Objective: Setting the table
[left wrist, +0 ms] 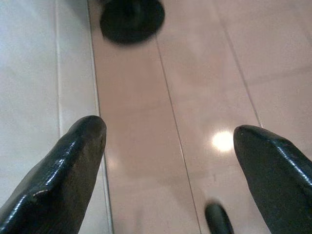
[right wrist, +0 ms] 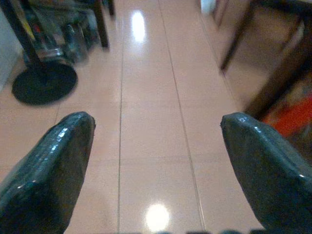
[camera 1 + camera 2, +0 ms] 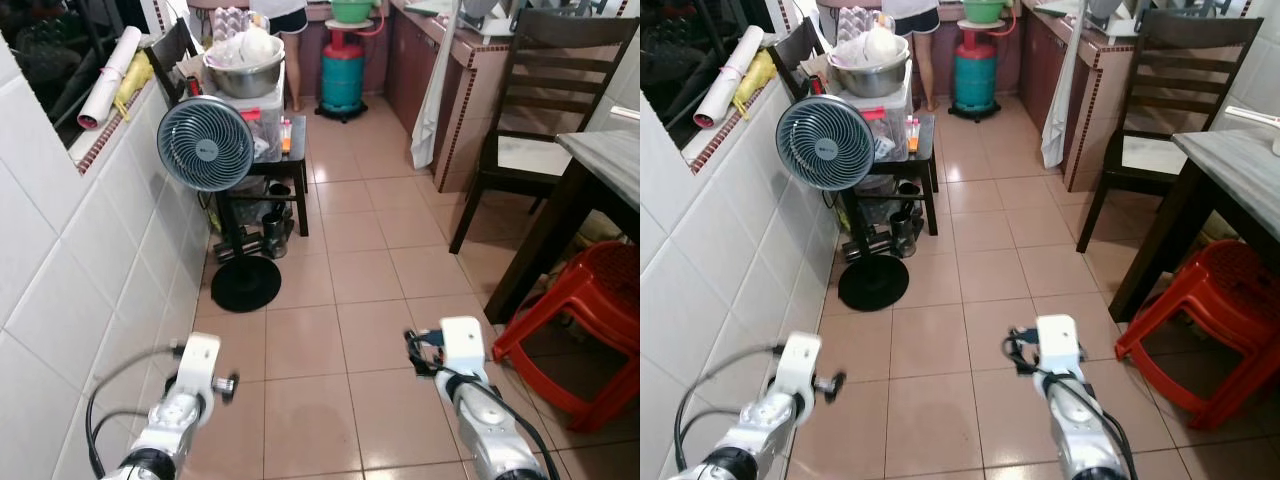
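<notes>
The dining table (image 3: 605, 150) with a grey stone top and dark legs stands at the right edge. A dark wooden chair (image 3: 560, 90) sits behind it. Both my arms are held low over the tiled floor, the left arm (image 3: 190, 385) near the white tiled wall and the right arm (image 3: 465, 370) nearer the table. In the left wrist view my left gripper (image 1: 170, 131) is open, with only floor between its fingers. My right gripper (image 2: 156, 122) is also open and holds nothing.
A red plastic stool (image 3: 590, 300) stands under the table. A standing fan (image 3: 208, 143) and a cluttered black side table (image 3: 265, 175) with a metal bowl (image 3: 243, 70) line the left wall. A teal gas cylinder (image 3: 342, 80) and a person (image 3: 285, 15) are at the far end.
</notes>
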`<state>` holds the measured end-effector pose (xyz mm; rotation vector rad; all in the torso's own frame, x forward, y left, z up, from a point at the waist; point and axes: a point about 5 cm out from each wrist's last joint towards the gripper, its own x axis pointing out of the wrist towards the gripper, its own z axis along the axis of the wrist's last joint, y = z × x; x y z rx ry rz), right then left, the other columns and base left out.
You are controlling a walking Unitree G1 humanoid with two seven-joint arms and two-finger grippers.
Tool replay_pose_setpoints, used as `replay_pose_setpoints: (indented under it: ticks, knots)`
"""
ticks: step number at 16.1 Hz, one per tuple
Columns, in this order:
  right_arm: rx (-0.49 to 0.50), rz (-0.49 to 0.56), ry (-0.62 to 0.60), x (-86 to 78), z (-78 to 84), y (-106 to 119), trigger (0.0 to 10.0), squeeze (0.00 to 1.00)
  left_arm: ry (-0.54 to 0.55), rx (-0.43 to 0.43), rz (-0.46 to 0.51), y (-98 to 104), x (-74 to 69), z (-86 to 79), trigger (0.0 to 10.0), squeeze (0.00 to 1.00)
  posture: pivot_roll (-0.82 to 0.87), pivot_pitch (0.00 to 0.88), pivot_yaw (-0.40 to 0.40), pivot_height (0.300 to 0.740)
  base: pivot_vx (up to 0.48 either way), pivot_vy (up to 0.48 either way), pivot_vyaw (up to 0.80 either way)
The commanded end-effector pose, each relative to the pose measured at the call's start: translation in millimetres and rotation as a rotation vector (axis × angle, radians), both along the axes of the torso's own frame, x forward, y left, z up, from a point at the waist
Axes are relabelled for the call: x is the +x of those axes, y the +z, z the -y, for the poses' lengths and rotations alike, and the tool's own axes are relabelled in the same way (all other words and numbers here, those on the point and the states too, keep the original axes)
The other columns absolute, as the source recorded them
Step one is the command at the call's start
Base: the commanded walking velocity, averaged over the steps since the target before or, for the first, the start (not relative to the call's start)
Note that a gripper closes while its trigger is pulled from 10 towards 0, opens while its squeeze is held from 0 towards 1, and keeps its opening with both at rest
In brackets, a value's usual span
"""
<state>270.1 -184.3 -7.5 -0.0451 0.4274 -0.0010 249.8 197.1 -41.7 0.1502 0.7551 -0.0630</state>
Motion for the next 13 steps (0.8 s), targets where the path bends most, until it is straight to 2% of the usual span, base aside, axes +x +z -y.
replay_pose_setpoints:
  ticks: [1,2,3,5,7,9,13]
  knots:
    - [0.049,-0.071,-0.05,-9.5,2.9,-13.7,10.0,0.0,0.036,-0.014,-0.056,-7.1,-9.6,-4.3,10.0,0.0,-0.11,0.0,0.029,0.74,0.0,0.0,0.0]
    - [0.104,-0.123,-0.071,-14.9,0.0,-21.6,10.0,0.0,0.041,-0.01,-0.074,-9.8,-13.3,-4.6,10.0,0.0,-0.11,0.0,0.029,0.74,0.0,0.0,0.0]
    - [0.113,-0.157,-0.091,-14.9,1.8,-24.5,10.0,0.0,0.03,-0.002,-0.091,-13.0,-17.9,-4.5,10.0,0.0,-0.13,0.0,0.03,0.74,0.0,0.0,0.8]
    - [0.086,-0.165,-0.032,-13.4,-3.7,-24.7,10.0,0.0,0.027,-0.005,-0.095,-13.4,-18.5,-4.2,10.0,0.0,-0.13,0.0,0.03,0.74,0.0,0.0,0.8]
    - [0.093,-0.174,-0.026,-12.7,-5.0,-25.8,10.0,0.0,0.025,0.002,-0.103,-14.0,-19.5,-5.0,10.0,0.0,-0.14,0.0,0.033,0.74,0.0,0.0,0.78]
    - [0.153,-0.215,-0.087,-16.7,0.0,-30.5,10.0,0.0,0.031,0.006,-0.106,-14.3,-20.1,-6.5,10.0,0.0,-0.14,0.0,0.037,0.74,0.0,0.0,0.0]
    - [0.141,-0.234,-0.067,-16.6,-1.3,-31.5,10.0,0.0,0.032,0.007,-0.118,-16.3,-24.1,-9.3,10.0,0.0,-0.14,0.0,0.036,0.74,0.185,0.0,0.0]
